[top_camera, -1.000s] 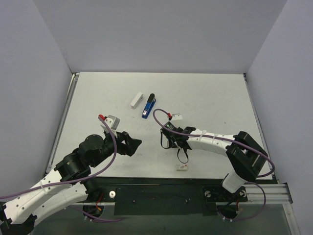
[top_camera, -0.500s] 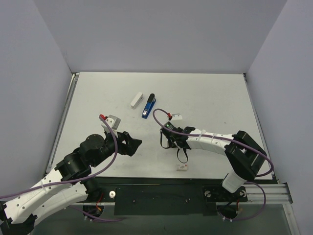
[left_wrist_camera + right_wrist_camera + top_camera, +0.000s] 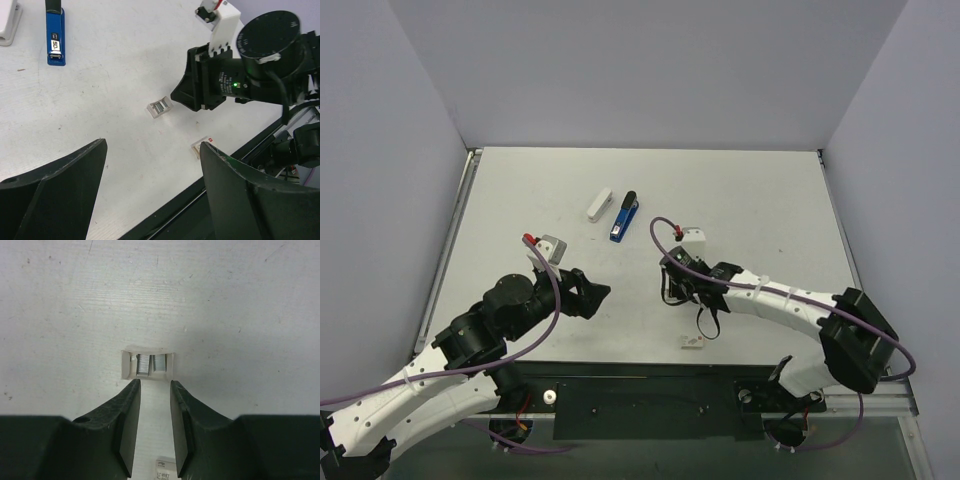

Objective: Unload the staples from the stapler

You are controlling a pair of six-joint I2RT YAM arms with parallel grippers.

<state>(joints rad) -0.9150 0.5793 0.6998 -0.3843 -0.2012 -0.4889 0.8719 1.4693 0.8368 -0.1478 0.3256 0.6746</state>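
The blue stapler [image 3: 624, 217] lies shut at the table's middle back, also seen in the left wrist view [image 3: 54, 35]. A small open white tray [image 3: 148, 365] holds two strips of staples [image 3: 144, 364] and lies flat on the table just beyond my right gripper's fingertips. My right gripper [image 3: 154, 385] is open a little, with only bare table between its fingers. From the left wrist, the tray [image 3: 159, 108] sits just left of the right gripper [image 3: 192, 95]. My left gripper [image 3: 152, 145] is wide open and holds nothing, hovering left of the middle [image 3: 592, 296].
A white oblong object [image 3: 600, 204] lies left of the stapler. A small staple box sleeve [image 3: 693, 343] rests near the table's front edge, under the right arm. A black rail runs along the front edge [image 3: 650, 375].
My right gripper's jaws have spread apart, and the right arm has drawn back toward the near right. The left arm has not moved.
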